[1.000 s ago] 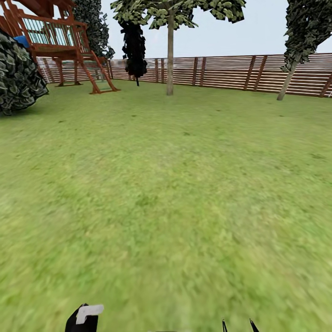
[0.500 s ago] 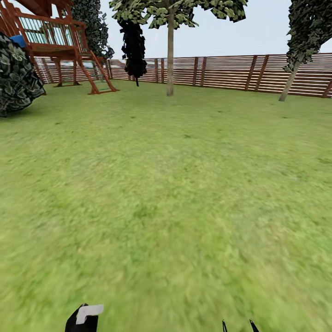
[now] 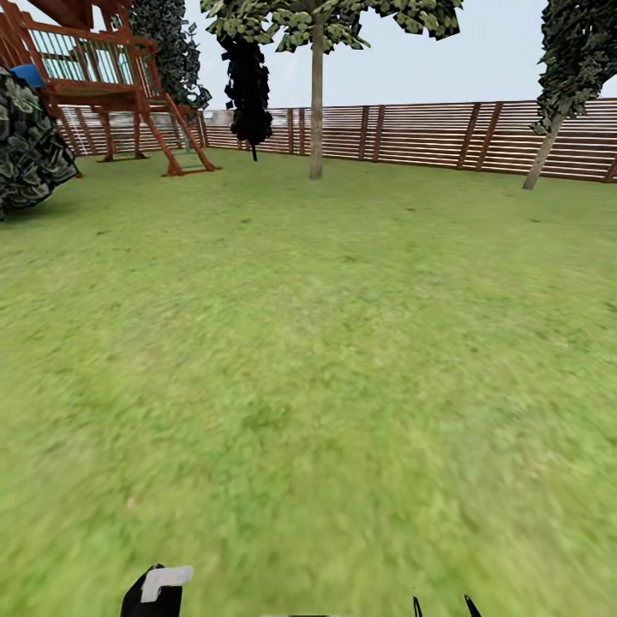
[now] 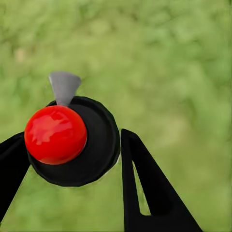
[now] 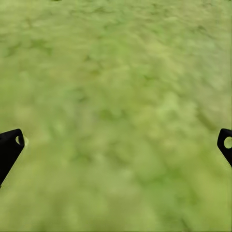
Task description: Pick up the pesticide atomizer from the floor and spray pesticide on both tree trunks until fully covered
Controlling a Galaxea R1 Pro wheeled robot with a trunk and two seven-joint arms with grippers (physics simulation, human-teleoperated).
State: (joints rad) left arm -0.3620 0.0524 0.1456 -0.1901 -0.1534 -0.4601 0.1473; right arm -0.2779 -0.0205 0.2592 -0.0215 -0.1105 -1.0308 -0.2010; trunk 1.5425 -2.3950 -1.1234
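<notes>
The robot is holding the pesticide atomizer (image 4: pixel 72 140) in its left gripper (image 4: pixel 72 159), so the pick-up part looks done. In the left wrist view the two black fingers are sitting on each side of the round dark bottle, w/ a shiny red knob on top and a grey nozzle poking out. In the head view, the atomizer's pale nozzle is peeking up at the bottom edge, on the left. How tight the squeeze is, I can't tell for sure, but the fingers seem to be touching it.

Next over, far off by the fence (image 3: pixel 411 133), a tree (image 3: pixel 316 94) w/ a straight thin-looking trunk is standing on the grass (image 3: pixel 308 360). Another tree (image 3: pixel 548 128) is leaning at the far right. Both are well apart from the robot. No white spray specks are showing on them, so the spraying is prob. all left to do.

The right gripper (image 5: pixel 116 145) is hanging wide open over the grass, holding nothing.

The bottle is the one container here; what's inside isn't showing.
</notes>
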